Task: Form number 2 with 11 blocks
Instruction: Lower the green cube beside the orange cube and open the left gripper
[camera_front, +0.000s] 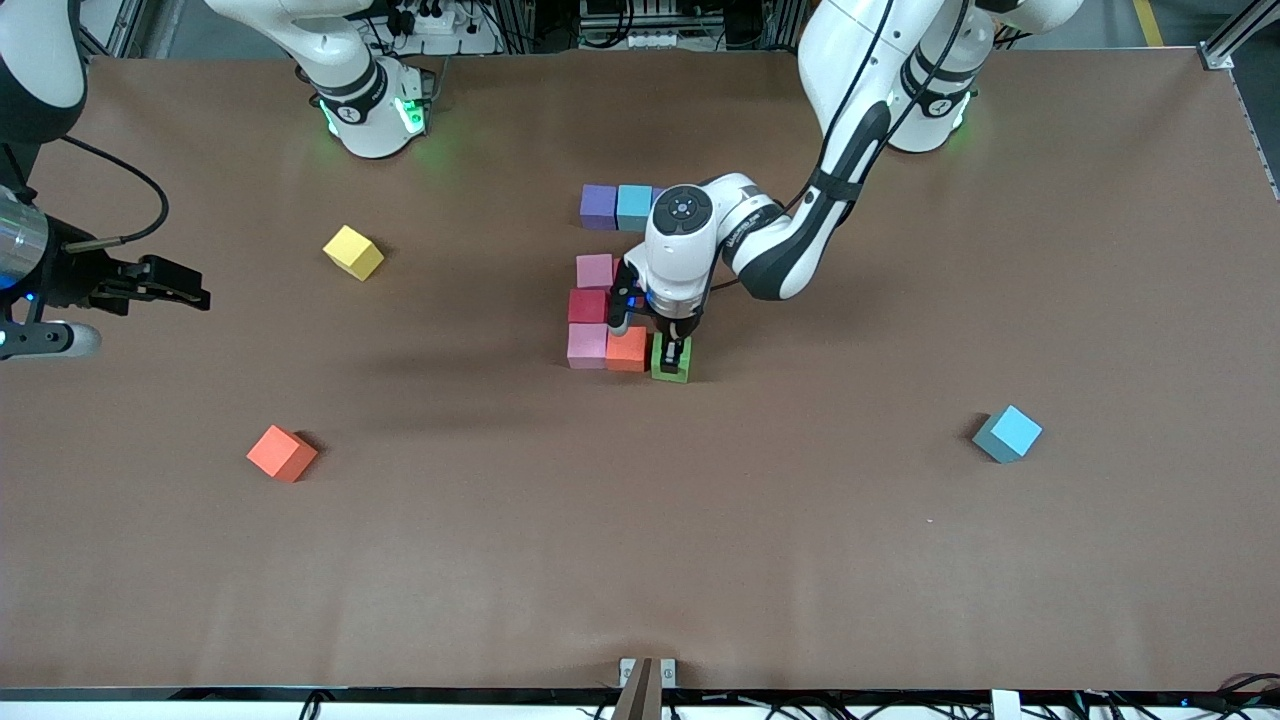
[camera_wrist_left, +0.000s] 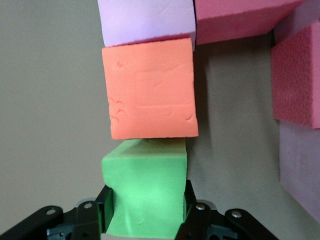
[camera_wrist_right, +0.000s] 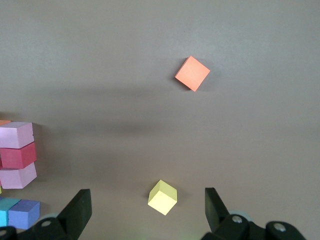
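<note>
My left gripper (camera_front: 676, 352) (camera_wrist_left: 145, 212) is shut on a green block (camera_front: 670, 364) (camera_wrist_left: 145, 187), low at the table beside the orange block (camera_front: 627, 349) (camera_wrist_left: 150, 90), its edge against that block. Orange follows a pink block (camera_front: 587, 346) (camera_wrist_left: 145, 20); a crimson block (camera_front: 588, 306) and another pink one (camera_front: 594, 270) continue away from the camera. Purple (camera_front: 598, 206) and sky-blue (camera_front: 633, 206) blocks sit farther back, the arm hiding what lies beside them. My right gripper (camera_front: 190, 290) (camera_wrist_right: 145, 194) waits open and empty in the air at the right arm's end.
Loose blocks lie apart: yellow (camera_front: 353, 251) (camera_wrist_right: 162, 197) and orange (camera_front: 282, 453) (camera_wrist_right: 192, 73) toward the right arm's end, sky-blue (camera_front: 1008, 433) toward the left arm's end. The brown table (camera_front: 640, 560) is bare near the camera.
</note>
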